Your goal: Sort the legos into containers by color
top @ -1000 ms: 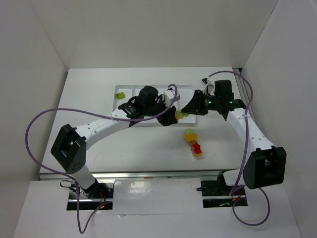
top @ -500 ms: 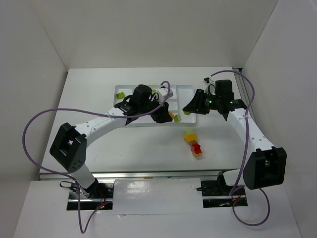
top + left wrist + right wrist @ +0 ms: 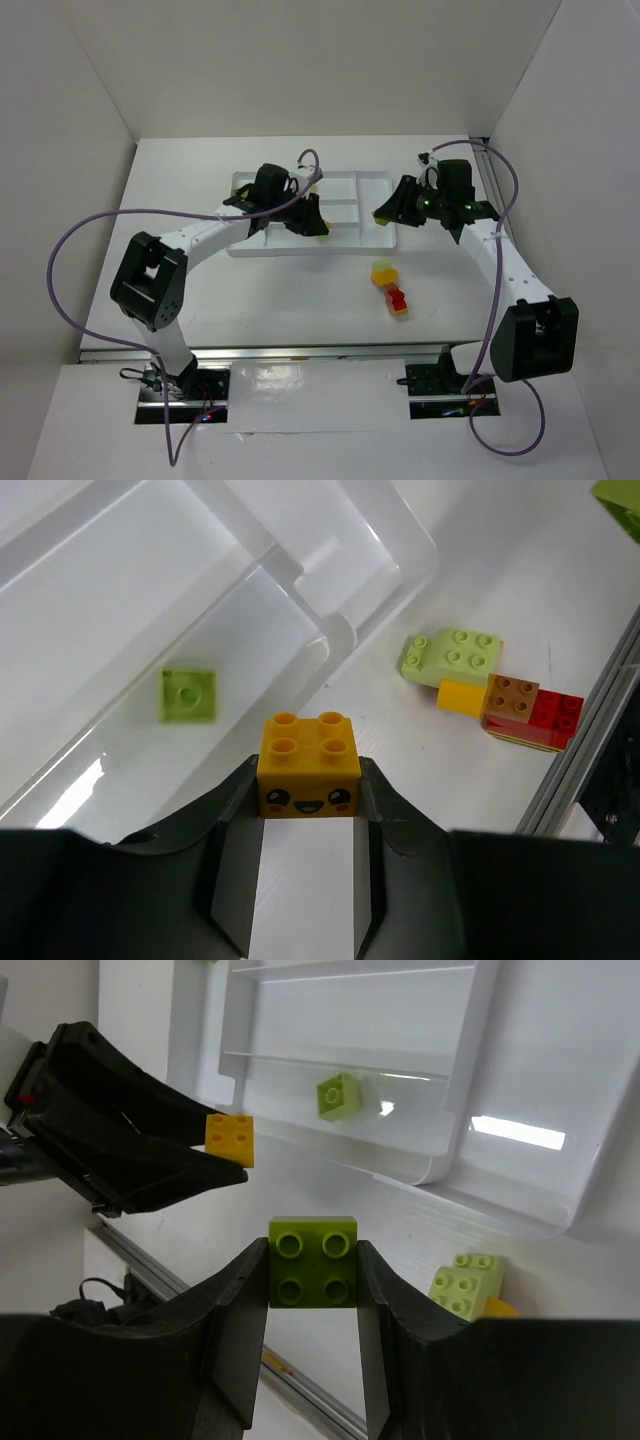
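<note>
From above, the white tray point(image 3: 350, 182) lay toward the far side of the table point(image 3: 200, 290), and both arms reached in over it, so much of its compartments could not be seen. The left gripper point(image 3: 318, 230) hung by the tray's near rim, pinching a yellow brick point(image 3: 322, 236). The right gripper point(image 3: 383, 217) hovered at the tray's right end, nipping a lime brick point(image 3: 380, 222). A cluster of loose bricks point(image 3: 390, 287) sat on the table near the tray's right near corner, apart from it.

Through the left wrist camera, the fingers pressed both sides of the yellow brick point(image 3: 308, 765), studs up, a smiling face on its front. Beyond it a small lime brick point(image 3: 189, 694) lay alone in the compartment next to the rounded rim. Outside that rim the cluster showed a lime, a yellow, a brown and a red piece touching one another.

Through the right wrist camera, the lime brick point(image 3: 312, 1260) sat clamped between the fingers, above bare table. The small lime brick point(image 3: 338, 1095) lay in the compartment nearest the rim, with the left gripper and its yellow brick just outside that rim.
</note>
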You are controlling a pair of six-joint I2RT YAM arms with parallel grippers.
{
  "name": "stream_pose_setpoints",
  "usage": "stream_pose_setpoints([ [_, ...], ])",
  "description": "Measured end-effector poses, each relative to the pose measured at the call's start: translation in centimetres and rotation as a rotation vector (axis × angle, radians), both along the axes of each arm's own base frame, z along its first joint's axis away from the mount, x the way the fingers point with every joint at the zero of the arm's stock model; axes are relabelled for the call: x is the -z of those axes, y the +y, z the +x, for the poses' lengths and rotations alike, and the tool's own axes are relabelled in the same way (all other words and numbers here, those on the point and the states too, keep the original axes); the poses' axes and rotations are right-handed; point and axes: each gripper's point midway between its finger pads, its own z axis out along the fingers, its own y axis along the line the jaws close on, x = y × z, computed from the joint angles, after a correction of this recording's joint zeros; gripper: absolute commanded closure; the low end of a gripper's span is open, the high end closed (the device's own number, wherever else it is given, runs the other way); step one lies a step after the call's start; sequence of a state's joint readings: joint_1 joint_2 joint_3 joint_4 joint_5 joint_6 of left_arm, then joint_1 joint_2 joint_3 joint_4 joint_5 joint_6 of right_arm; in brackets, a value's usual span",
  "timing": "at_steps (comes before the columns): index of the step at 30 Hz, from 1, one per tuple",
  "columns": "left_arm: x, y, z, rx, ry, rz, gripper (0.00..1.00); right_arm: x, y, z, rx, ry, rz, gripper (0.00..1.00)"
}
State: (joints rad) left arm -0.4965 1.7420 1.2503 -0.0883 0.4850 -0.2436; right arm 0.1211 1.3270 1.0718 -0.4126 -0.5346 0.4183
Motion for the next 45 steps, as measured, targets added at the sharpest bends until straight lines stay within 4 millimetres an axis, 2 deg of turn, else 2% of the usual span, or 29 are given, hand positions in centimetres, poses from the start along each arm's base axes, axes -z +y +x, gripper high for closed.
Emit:
stream_pose_setpoints([
  [3, 0.7, 0.1, 0.1, -0.019, 0.031, 0.003, 1.00, 0.1, -0.1, 0.1, 0.005, 0.001, -0.004, 0.77],
  [17, 0.9, 2.2, 1.9, -0.131, 0.049, 0.019, 1.00, 0.7, -0.9, 0.6, 0.048, 0.000, -0.047, 0.77],
  [19, 0.9, 3.3, 2.7, -0.208, 0.059, 0.033, 1.00, 0.9, -1.3, 0.8, 0.066, 0.001, -0.063, 0.77],
  [25, -1.0, 10.4, 6.7, -0.565, 0.043, 0.095, 1.00, 1.5, -2.5, 1.3, 0.127, 0.004, -0.116, 0.76],
  [26, -1.4, 11.1, 7.2, -0.598, 0.036, 0.103, 1.00, 1.6, -2.6, 1.3, 0.132, 0.006, -0.123, 0.76],
  [28, -2.4, 11.8, 8.4, -0.657, 0.025, 0.118, 1.00, 1.7, -2.6, 1.3, 0.135, 0.008, -0.128, 0.76],
  [32, -3.7, 11.7, 10.5, -0.711, -0.003, 0.138, 1.00, 1.8, -2.5, 1.3, 0.141, 0.007, -0.143, 0.76],
  [35, -2.5, 12.3, 10.6, -0.759, 0.026, 0.176, 1.00, 1.9, -2.3, 1.2, 0.140, 0.009, -0.151, 0.76],
  [42, 1.2, 17.5, 11.3, -0.901, 0.131, 0.297, 1.00, 2.2, -2.5, 1.0, 0.147, 0.023, -0.162, 0.76],
  [45, 1.7, 17.8, 11.0, -0.906, 0.145, 0.319, 1.00, 2.5, -2.5, 1.1, 0.146, 0.029, -0.165, 0.76],
])
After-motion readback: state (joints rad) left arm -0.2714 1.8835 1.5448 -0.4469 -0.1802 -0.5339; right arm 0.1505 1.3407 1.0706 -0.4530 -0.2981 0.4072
